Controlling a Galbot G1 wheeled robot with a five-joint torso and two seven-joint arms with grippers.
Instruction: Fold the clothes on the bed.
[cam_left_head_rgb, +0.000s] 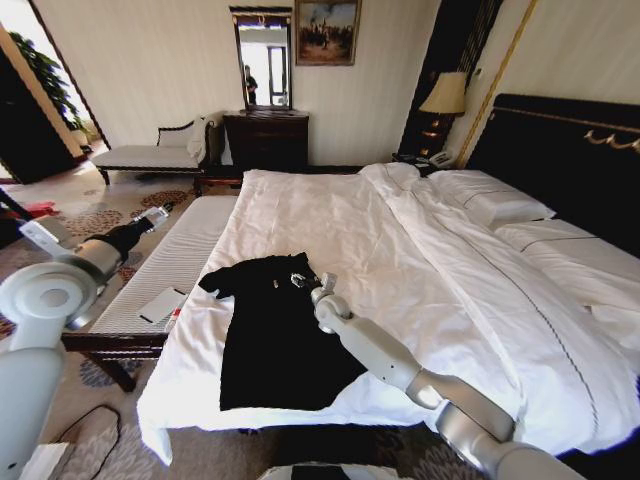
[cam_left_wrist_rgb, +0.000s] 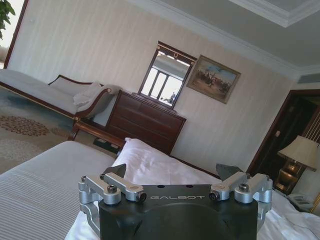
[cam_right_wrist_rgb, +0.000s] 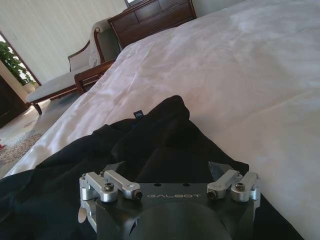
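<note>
Your right gripper, jaws apart, rests on the shirt near the bed's foot edge; left gripper, jaws apart, hangs over the bench.

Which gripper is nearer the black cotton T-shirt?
Right. The right gripper is down at the black cotton T-shirt; the left gripper hangs apart over the striped bench.

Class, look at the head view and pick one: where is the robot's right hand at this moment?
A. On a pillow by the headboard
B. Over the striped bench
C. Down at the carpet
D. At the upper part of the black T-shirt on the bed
D: the right hand sits at the top of the black T-shirt, which lies on the bed.
</note>
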